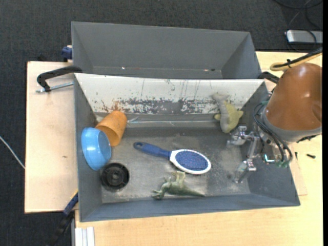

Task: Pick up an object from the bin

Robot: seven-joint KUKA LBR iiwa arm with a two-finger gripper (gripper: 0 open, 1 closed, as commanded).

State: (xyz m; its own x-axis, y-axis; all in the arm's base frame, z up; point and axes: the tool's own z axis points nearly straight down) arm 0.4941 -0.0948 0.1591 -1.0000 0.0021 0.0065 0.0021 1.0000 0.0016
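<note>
Hairbrush (189, 161) is lying left of your gripper (243, 155), which is hovering with fingers apart, ready to close, gripping nothing yet.

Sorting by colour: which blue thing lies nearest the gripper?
The blue hairbrush mid-bin; the blue cup lies at the left wall, far from the gripper.

You see dark speckled carpet (154, 4) beyond the far and left sides of the bin (154, 40), evenly lit, with no hard shadows. Past the bin's far right corner, black cables (306, 5) curve across the carpet near a small grey box (303, 36). Off the bin's left side a thin white wire (11, 151) crosses the floor.
</note>
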